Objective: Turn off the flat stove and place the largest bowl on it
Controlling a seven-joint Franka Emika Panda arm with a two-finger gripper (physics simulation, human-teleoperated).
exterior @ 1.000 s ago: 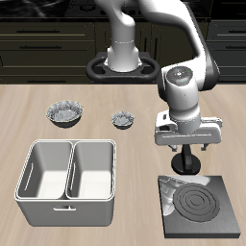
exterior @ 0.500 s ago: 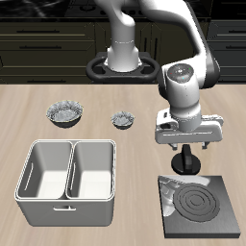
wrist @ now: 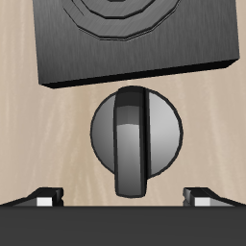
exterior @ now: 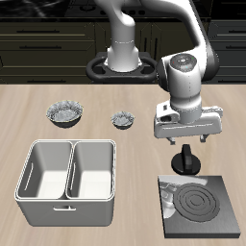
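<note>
Flat stove (exterior: 202,208): dark grey square slab, flat on the tabletop near the front edge, concentric ring burner (exterior: 196,205) grey, not red. Its black knob (wrist: 135,139) sits on a round grey base just behind the slab, with the bar pointing toward the slab. Largest bowl (exterior: 64,113): speckled grey-white, darker outside, upright on the tabletop, farther back, well apart from the stove.

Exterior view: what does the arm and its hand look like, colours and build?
Glossy white rounded arm segments with dark grey joints, on a black ring base. The hand has a pale grey boxy body and two short dark fingers. No cables visible.
</note>
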